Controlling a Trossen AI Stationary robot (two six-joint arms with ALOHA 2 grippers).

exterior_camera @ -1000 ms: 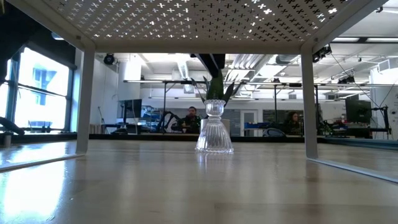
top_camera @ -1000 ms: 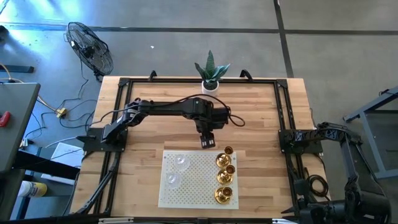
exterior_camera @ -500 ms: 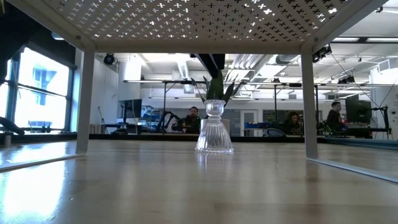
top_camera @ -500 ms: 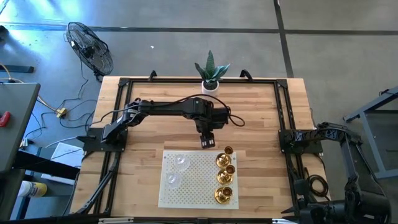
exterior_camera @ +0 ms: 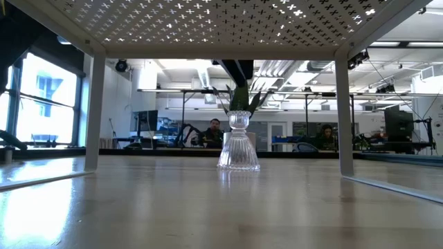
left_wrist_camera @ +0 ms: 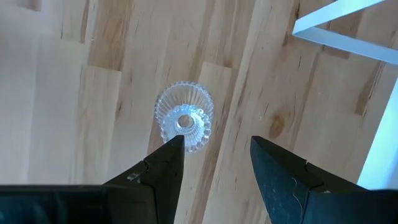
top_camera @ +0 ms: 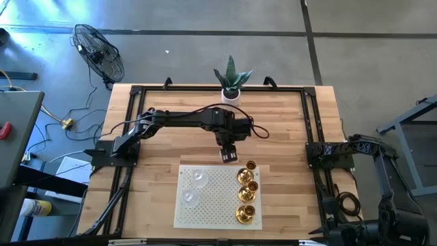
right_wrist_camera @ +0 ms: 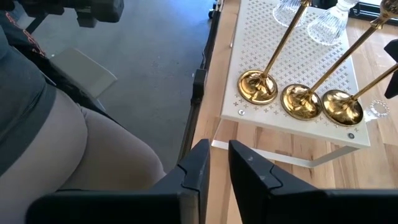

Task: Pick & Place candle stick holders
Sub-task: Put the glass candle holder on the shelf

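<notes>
Glass and brass are sorted on the white rack (top_camera: pixel 212 205) in the high view: two glass holders (top_camera: pixel 193 188) to one side, three brass holders (top_camera: pixel 245 195) to the other. The left hand (top_camera: pixel 228 154) is poised over the tabletop (top_camera: pixel 287 123) just behind the rack; the right arm is parked off the table's edge.

From the low view, the third glass holder (exterior_camera: pixel 239 142) is seen standing upright on the tabletop beyond the rack.

By the left wrist view, open fingers (left_wrist_camera: pixel 163 168) are shown above and beside that holder, not around it; pickup is judged still to come, and centring and lowering are needed next.

In the right wrist view, the right hand (right_wrist_camera: pixel 217 163) is seen almost closed, empty, beside the rack.
</notes>
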